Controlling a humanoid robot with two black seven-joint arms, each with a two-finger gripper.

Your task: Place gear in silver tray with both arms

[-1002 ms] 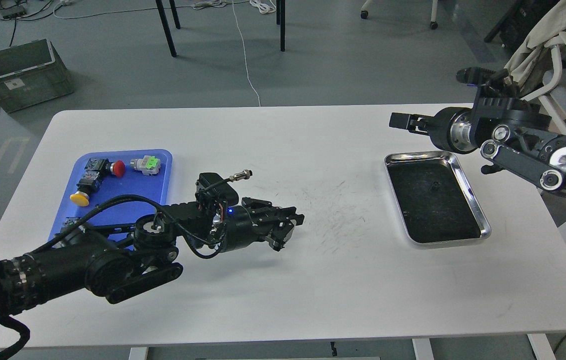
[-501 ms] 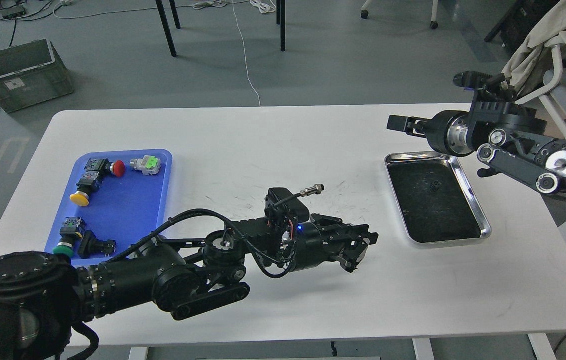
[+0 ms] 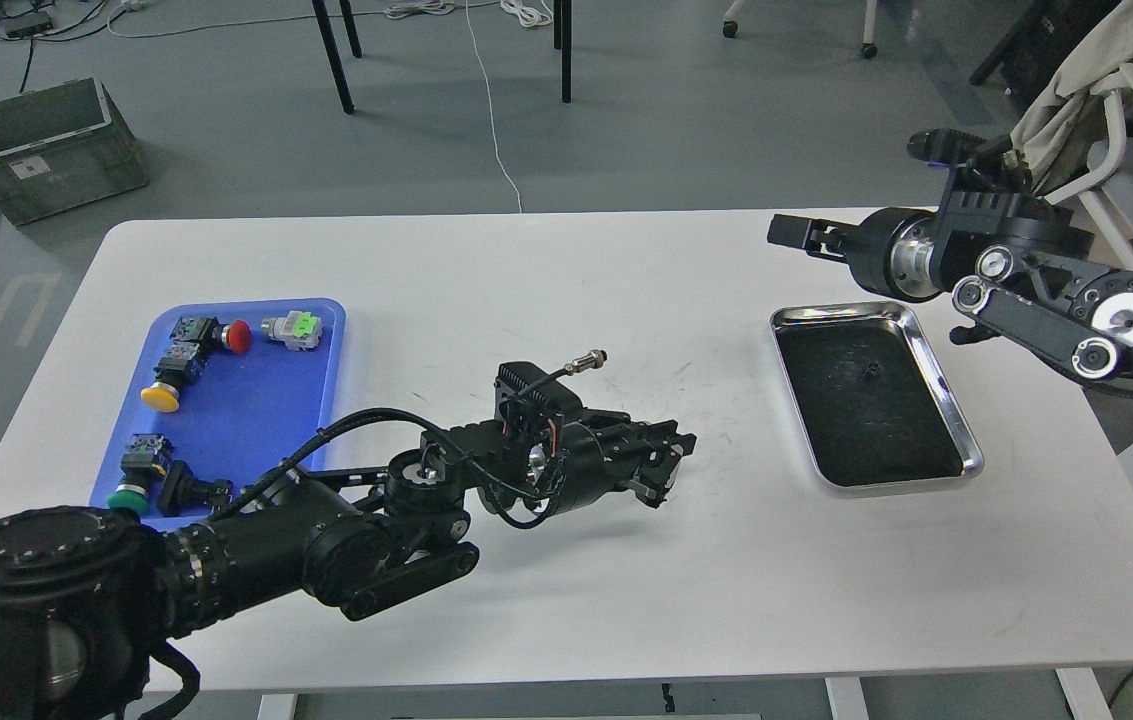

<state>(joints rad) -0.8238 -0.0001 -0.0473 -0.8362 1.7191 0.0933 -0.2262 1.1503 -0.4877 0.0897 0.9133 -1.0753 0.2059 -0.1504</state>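
Both arms stood short of the silver tray: the right gripper hovered just beyond its far rim, nearer than the left gripper, from which the tray lay well off to the right. Neither pincer's opening nor any load could be told.

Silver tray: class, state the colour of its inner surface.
Black, inside a shiny steel rim, on the silver tray; the head view shows it best.

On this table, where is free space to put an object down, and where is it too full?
Bare white table lies between the blue tray and the silver tray, behind the left gripper. The near right strip below the silver tray is free too. Its dark floor is empty. The blue tray is crowded with switches.
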